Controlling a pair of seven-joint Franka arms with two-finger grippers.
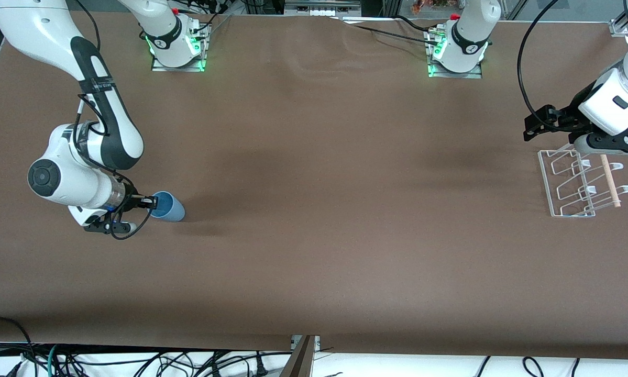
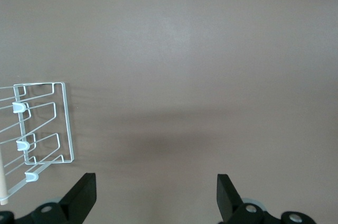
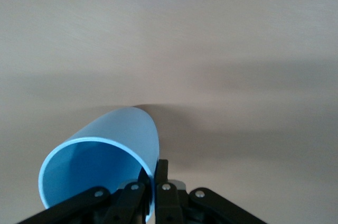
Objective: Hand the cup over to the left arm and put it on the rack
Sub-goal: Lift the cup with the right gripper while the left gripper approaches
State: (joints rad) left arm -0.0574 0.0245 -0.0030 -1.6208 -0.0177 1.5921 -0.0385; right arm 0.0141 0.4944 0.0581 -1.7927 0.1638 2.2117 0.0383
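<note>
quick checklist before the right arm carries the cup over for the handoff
1. Right claw shut on the rim of the light-blue cup: ok.
2. Cup lifted off the table: cannot tell.
3. Left claw open to receive: ok.
4. Left claw in position for a handoff: not ok, it waits by the wire rack, far from the cup.
5. Rack free of other items: ok.
</note>
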